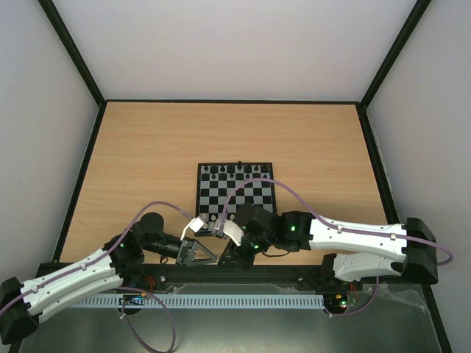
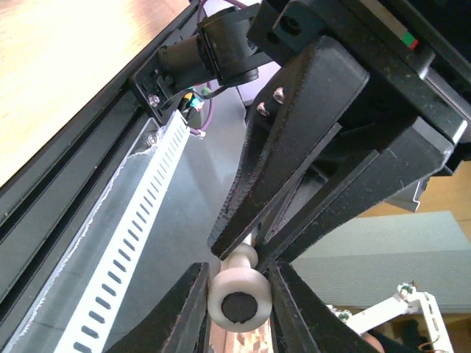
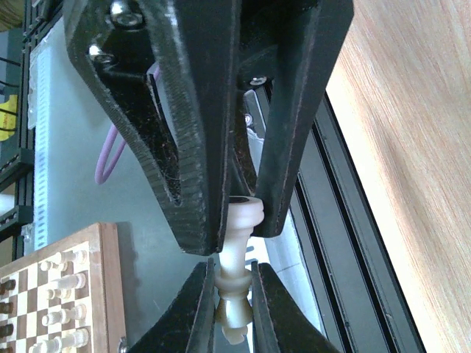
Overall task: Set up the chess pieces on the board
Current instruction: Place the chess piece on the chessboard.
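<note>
1. Looking at the board [image 1: 243, 195] first, I see a small flat square of black and pale grey checks inside a black border. It lies on the wood-grain desk [image 1: 147, 147]. Tiny black pieces [image 1: 234, 170] stand in a row along the board's far edge.
2. The white piece [image 3: 235, 250] is off the board, held in the air on the board's near side, towards the arm bases. It is glossy cream and turned in rings. It has a slim waist and a round disc base with a dark pad on the underside, and that underside faces my left wrist camera.
3. My left hand [image 2: 239, 294] is nearly closed. Its matte black, ridged fingers sit against both sides of the disc base, pinching it.
4. My right hand [image 3: 232, 294] is pressed almost together and nips the same piece at its narrow, knobbed upper part. Both hands grip the piece at once, one at each end.
5. The hands meet tip to tip on the board's near side. The white-shelled left arm [image 1: 73, 283] reaches in from the board's left, bent at the elbow. The right arm [image 1: 360, 239] stretches in low from the board's right.
</note>
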`<state>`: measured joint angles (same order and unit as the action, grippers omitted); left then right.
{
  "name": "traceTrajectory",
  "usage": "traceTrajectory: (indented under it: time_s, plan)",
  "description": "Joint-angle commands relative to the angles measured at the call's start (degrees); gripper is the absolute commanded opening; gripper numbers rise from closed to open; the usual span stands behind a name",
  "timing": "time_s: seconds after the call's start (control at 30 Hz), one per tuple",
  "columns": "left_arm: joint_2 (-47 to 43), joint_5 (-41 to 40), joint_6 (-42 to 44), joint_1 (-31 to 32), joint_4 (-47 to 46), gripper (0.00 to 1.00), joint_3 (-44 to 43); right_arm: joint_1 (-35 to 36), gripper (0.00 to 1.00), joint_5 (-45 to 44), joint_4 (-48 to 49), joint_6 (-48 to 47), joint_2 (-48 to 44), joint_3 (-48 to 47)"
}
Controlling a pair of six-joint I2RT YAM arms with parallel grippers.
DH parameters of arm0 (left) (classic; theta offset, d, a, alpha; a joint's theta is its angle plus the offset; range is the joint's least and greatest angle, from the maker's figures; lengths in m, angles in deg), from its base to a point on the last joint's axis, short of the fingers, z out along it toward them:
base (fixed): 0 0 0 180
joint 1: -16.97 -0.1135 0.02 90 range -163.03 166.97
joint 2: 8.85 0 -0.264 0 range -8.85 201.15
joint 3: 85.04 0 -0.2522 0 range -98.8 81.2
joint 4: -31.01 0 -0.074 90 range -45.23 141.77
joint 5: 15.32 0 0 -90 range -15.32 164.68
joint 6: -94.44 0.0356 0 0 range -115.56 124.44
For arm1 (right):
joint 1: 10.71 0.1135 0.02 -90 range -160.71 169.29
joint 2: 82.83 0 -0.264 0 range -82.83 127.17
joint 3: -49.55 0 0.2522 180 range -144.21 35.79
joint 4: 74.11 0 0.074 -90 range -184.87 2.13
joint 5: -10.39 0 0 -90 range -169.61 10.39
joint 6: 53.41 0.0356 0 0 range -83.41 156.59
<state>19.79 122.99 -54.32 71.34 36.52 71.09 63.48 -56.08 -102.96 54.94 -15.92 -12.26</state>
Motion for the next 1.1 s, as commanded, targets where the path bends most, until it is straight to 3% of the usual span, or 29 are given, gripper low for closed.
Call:
traceTrajectory:
  time_s: [0.0, 0.3, 0.63, 0.83, 1.07]
  plan:
    - [-0.30, 0.99, 0.21, 0.30, -0.58, 0.20, 0.92, -0.28, 0.05, 0.25, -0.46, -0.40, 0.19, -0.97]
    - [-0.21, 0.35, 0.06, 0.30, -0.45, 0.12, 0.84, -0.28, 0.10, -0.30, -0.64, -0.35, 0.23, -0.93]
    - [-0.98, -3.33, -0.73, 0.30, -0.66, 0.10, 0.38, -2.31, 0.59, -5.58, -1.41, 2.52, -3.30, -0.58]
    - [-0.47, -9.13, -1.43, 0.01, -3.13, 0.09, -1.62, -13.98, 0.67, -3.19, 0.80, 6.23, -8.30, 2.24]
    - [4.19, -18.27, 1.49, -2.27, -4.99, 0.04, -7.68, -33.09, 0.68, 14.18, 12.54, 15.35, -8.14, 7.12]
